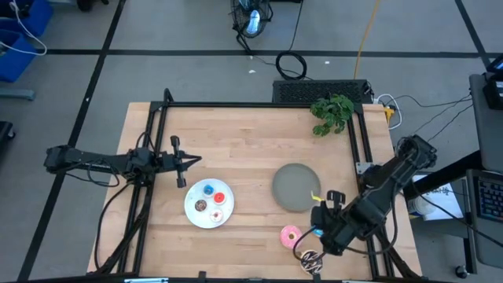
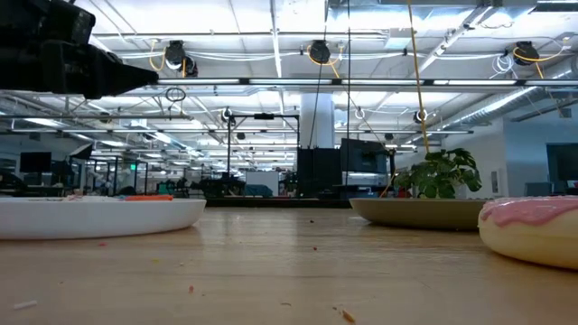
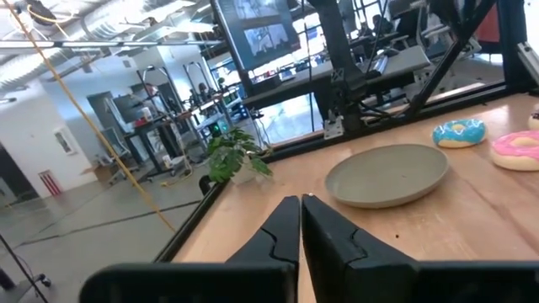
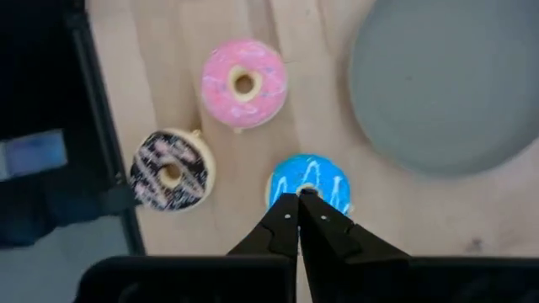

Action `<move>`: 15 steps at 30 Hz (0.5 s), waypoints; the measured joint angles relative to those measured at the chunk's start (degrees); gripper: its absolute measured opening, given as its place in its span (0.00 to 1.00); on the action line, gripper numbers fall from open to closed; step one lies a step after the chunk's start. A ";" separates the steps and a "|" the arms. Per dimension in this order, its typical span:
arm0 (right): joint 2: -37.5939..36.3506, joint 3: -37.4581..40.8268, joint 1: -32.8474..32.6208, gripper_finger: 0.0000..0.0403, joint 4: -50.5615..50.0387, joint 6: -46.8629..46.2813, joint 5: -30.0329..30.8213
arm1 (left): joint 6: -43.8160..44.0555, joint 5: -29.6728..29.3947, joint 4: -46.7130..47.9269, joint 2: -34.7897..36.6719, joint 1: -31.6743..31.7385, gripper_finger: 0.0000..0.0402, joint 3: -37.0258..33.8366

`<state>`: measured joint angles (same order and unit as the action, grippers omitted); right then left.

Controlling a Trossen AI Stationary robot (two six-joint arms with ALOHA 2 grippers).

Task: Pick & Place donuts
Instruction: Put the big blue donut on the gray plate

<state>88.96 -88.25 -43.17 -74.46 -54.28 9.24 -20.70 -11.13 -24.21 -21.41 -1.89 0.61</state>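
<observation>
- Right wrist view looks down on three larger donuts lying on the desk (image 4: 278, 21) just beside the grey plate (image 4: 446, 84): the blue donut (image 4: 308, 187) nearest it, the pink donut (image 4: 244, 82) a little farther off, and the dark sprinkled donut (image 4: 170, 171) farthest from it, near the desk's edge frame.
- Four tiny donuts (image 1: 209, 198) already sit on the white plate (image 1: 191, 211), which lies well apart from the grey plate, to its left.
- Judging by this, the step in hand is the approach to the blue donut; none of the three large rings is held yet.
- The right hand (image 4: 297, 199) hangs over the blue donut, just beside the grey plate, its two fingers pressed together with no gap and nothing between them.
- The next move would call for spreading the fingers wide enough to straddle the ring, then lowering squarely over it; a soft toy ring may slide if pinched off-centre.
- The left hand (image 1: 182, 163) waits beyond the white plate, well apart from the grey plate, pointing toward it, fingers closed and empty.
</observation>
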 joint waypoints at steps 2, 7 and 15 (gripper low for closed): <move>-0.02 0.00 -0.08 0.04 -0.26 -0.27 2.05 | -1.00 0.01 -0.02 0.00 0.00 0.07 0.01; 0.00 0.05 -0.08 0.17 -2.56 0.83 4.46 | -2.01 0.04 -0.06 0.00 0.00 0.09 0.01; -0.01 4.66 0.02 0.40 0.45 2.45 1.91 | -2.10 0.04 -0.06 0.00 -0.01 0.09 0.01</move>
<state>88.96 -83.59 -43.15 -74.01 -51.83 11.14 -22.81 -11.09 -24.27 -21.41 -1.91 0.62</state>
